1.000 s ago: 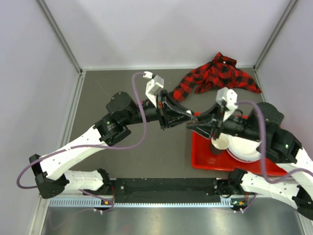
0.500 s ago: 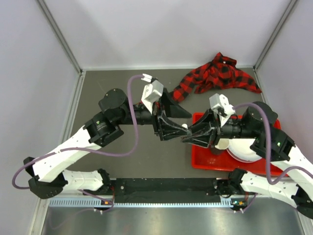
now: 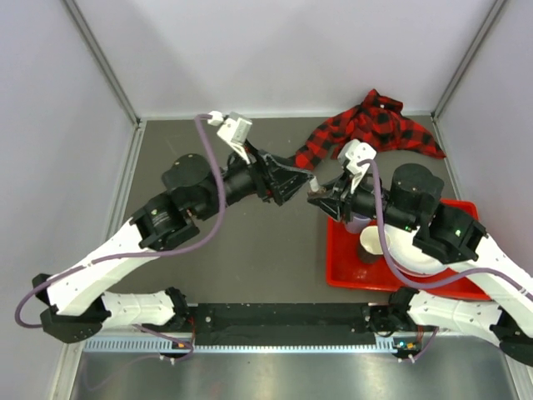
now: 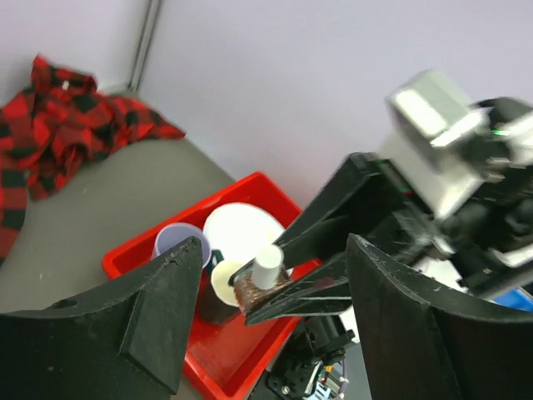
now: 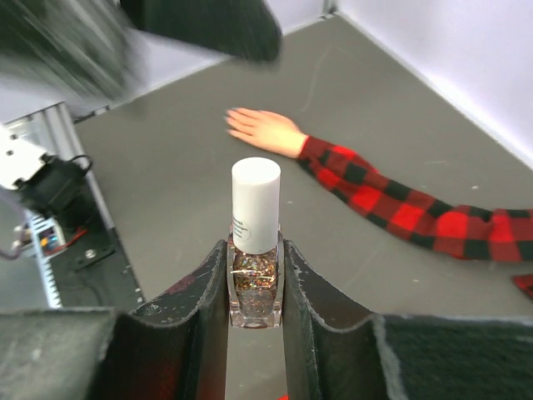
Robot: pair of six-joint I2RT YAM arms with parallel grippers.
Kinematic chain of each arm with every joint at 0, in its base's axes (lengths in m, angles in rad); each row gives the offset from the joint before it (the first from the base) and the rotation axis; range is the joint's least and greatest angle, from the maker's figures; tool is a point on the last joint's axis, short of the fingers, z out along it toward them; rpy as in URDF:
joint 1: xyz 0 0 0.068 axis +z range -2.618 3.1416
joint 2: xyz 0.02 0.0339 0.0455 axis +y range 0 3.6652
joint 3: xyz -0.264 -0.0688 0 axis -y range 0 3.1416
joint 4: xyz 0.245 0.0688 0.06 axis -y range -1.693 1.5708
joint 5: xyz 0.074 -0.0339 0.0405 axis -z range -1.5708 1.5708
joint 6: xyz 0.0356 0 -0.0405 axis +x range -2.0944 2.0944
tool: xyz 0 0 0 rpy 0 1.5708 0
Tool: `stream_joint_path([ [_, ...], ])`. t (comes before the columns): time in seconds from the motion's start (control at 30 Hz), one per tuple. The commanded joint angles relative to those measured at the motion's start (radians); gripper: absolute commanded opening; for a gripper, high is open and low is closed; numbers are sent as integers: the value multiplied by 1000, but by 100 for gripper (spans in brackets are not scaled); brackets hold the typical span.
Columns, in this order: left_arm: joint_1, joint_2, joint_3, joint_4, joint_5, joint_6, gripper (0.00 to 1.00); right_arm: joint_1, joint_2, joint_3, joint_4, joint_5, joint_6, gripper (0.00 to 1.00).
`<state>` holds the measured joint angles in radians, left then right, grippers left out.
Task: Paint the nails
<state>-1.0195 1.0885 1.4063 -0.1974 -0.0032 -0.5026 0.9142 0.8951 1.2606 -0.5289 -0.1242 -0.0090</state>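
r end effector (image 5: pixel 255 292) is clamping glitter polish bottle (image 5: pixel 255 208) upright. l end effector (image 4: pixel 275 248) is hanging beside it, spread wide, holding nothing. mannequin hand (image 5: pixel 260 131) is lying on worktop (image 5: pixel 166 192).

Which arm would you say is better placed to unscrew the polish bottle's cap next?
Left, probably. The right claw is shut on the polish bottle, holding it cap-up; the left claw is open, empty and facing the white cap.

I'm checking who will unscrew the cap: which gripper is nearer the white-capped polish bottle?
Right. The right gripper is shut on the polish bottle, clamping its glass sides. The left gripper is open, close beside the bottle, with neither finger touching it.
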Motion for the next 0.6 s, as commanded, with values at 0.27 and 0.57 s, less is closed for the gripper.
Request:
stream_joint_path([
  [0.27, -1, 140, 54, -14, -57, -51, 45, 6, 8, 54, 60, 101, -48, 0],
  [0.57, 2, 146, -15, 173, 250, -24, 0, 5, -19, 45, 84, -3, -25, 0],
])
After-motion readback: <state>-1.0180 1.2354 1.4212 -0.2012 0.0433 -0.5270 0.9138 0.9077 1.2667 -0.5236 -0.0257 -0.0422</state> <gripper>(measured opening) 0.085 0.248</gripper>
